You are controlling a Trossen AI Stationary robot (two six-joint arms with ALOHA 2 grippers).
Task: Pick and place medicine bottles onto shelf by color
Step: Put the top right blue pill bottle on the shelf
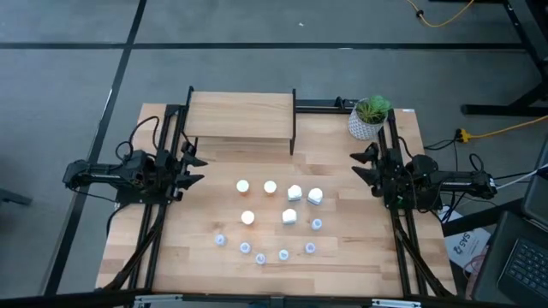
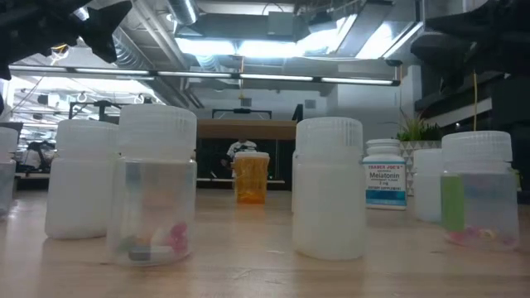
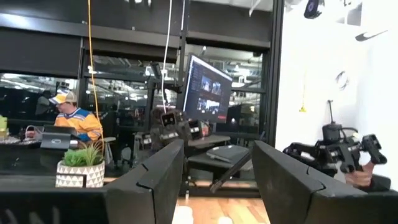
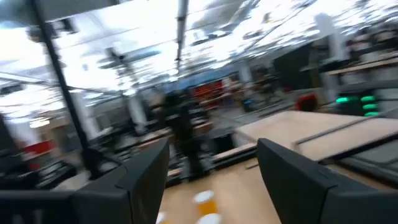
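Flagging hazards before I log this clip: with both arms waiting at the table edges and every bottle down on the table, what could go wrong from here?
1. The bottles sit close together: the white ones nearly touch, so an open claw could knock a neighbour over.
2. The pale-blue vials are small and may slip from a grasp.
3. The potted plant stands just to one side of the right claw, beside the shelf; a swing toward the shelf could clip it. The left claw waits open at the opposite side.

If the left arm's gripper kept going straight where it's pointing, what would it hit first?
Probably nothing close: the left gripper points across the table, above the bottles, toward the right gripper opposite. Height is hard to judge.
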